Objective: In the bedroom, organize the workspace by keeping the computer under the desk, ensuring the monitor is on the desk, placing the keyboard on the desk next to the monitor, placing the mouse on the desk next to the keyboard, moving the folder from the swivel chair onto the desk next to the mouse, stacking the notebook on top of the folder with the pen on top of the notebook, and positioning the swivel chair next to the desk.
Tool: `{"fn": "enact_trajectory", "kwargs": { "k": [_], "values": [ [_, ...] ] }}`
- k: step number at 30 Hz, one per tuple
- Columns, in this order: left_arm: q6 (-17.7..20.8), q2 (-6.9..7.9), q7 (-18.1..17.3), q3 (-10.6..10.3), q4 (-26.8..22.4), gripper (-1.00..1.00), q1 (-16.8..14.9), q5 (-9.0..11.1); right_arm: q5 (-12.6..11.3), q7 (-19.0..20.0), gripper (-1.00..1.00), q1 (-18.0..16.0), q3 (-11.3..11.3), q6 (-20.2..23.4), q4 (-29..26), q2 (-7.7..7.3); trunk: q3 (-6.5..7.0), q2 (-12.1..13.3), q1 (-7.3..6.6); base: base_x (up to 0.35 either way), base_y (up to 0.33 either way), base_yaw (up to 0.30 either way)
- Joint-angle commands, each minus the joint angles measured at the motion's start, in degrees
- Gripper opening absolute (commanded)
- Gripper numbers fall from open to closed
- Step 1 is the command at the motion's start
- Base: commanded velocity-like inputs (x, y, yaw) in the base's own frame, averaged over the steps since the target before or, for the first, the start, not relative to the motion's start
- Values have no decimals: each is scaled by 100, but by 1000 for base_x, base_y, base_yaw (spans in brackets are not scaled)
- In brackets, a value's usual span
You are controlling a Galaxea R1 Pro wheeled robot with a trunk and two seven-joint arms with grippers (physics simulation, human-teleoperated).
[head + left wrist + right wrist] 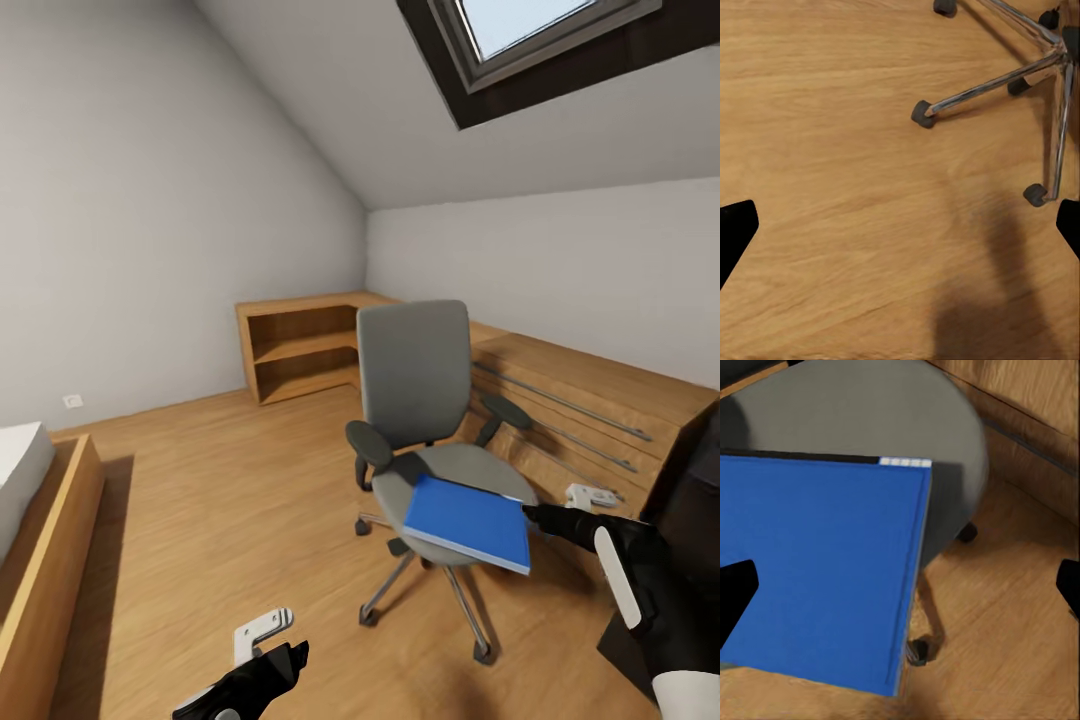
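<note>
The folder (817, 570) hides much of the swivel chair (870, 412) seat.

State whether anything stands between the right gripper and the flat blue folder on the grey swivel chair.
Nothing visible does: the right gripper is at the flat blue folder's edge, over the grey swivel chair seat.

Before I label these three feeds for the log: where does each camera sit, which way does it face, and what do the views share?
Head view: on the robot's head, facing forward and down at the swivel chair with the folder on its seat; left gripper and right gripper show.
Left wrist view: on the left arm, facing down at the wooden floor and the chair's metal base; dark fingertips show.
Right wrist view: on the right arm, facing the folder over the seat; fingertips show.
Shared: head and right wrist views both show the folder.
</note>
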Motion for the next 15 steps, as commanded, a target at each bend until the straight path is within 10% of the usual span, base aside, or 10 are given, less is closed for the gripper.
{"fn": "enact_trajectory", "kwargs": {
  "k": [1, 15],
  "values": [
    [6, 0, 54, -2, -11, 100, 0, 61, -12, 17, 100, -5, -7, 26, -3, 2, -5, -3, -4, -303, 2, -272],
    [-1, 1, 71, 6, -11, 100, 0, 62, -12, 17, 100, -5, -7, 28, -3, 14, -5, -3, -4, -140, 0, -272]
  ]
}}
